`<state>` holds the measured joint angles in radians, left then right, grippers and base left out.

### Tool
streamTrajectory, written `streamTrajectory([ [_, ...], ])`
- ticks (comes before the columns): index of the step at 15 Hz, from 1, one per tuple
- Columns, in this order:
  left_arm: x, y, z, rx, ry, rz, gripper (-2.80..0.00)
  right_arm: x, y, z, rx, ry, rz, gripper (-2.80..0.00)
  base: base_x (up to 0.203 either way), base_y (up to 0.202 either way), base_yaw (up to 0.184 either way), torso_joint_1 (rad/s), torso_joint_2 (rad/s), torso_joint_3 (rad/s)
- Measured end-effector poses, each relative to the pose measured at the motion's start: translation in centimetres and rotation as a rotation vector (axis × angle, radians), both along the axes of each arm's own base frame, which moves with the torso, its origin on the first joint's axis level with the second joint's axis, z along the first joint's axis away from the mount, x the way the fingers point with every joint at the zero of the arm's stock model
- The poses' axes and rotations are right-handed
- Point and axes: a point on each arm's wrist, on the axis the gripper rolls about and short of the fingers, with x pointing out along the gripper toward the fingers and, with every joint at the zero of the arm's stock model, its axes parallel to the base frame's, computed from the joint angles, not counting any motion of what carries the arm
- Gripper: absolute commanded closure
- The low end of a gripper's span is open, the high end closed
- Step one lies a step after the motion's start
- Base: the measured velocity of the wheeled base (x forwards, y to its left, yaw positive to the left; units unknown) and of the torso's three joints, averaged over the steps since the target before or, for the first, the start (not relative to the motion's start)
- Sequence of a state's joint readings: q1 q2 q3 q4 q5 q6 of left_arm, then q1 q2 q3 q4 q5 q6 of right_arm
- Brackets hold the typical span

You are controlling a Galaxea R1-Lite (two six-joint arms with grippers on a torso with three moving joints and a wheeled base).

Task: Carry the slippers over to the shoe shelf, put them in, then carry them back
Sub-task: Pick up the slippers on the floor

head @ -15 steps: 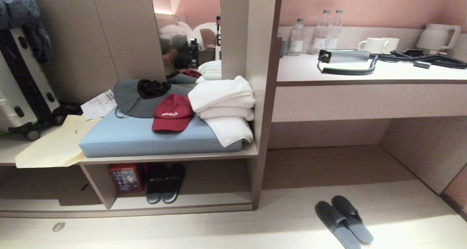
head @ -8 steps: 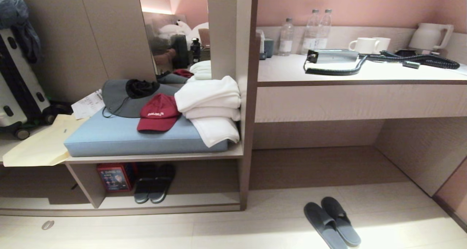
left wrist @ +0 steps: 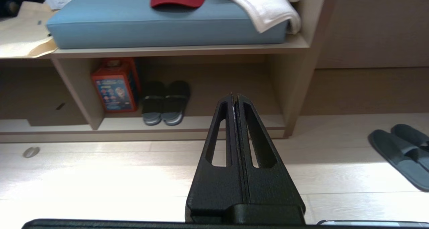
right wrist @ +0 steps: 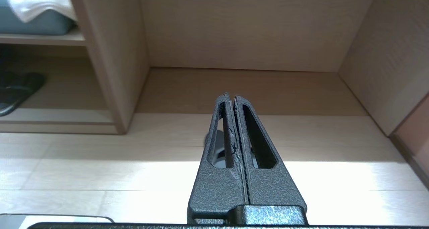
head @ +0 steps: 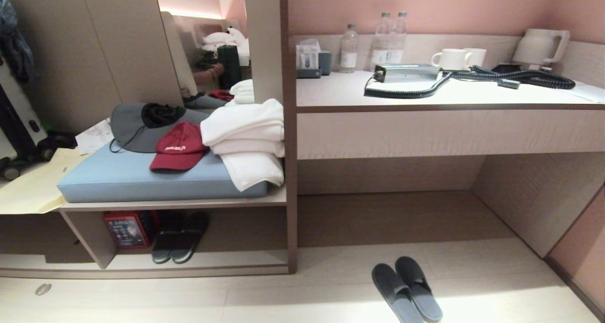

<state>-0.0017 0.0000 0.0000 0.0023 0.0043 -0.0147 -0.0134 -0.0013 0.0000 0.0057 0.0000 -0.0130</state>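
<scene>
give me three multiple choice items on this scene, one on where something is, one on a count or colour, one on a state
1. Where are the slippers?
A. on the floor before the desk
B. on the blue cushion
C. on the desk top

2. What colour is the cap?
A. white
B. red
C. green

3. How are the left gripper fingers?
A. wide open
B. closed on a slipper
C. pressed shut, empty

Answers:
1 A, they lie side by side on the pale floor.
2 B, it is dark red, lying on the cushion.
3 C, the fingers meet with nothing between them.
</scene>
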Motion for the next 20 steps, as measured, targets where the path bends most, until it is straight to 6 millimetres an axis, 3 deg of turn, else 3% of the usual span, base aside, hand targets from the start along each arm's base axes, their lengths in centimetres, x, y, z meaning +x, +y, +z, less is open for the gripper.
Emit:
streamTrajectory([
  [12,0.00,0.00,0.00,0.000,0.000,0.001,0.00,0.00,0.00,0.00,0.000,0.000,0.000,0.00,0.000,-0.191,0.002,0.001,0.00,0.000],
  [20,0.00,0.00,-0.01,-0.001,0.001,0.000,0.00,0.00,0.00,0.00,0.000,0.000,0.000,0.00,0.000,-0.013,0.000,0.000,0.00,-0.029],
])
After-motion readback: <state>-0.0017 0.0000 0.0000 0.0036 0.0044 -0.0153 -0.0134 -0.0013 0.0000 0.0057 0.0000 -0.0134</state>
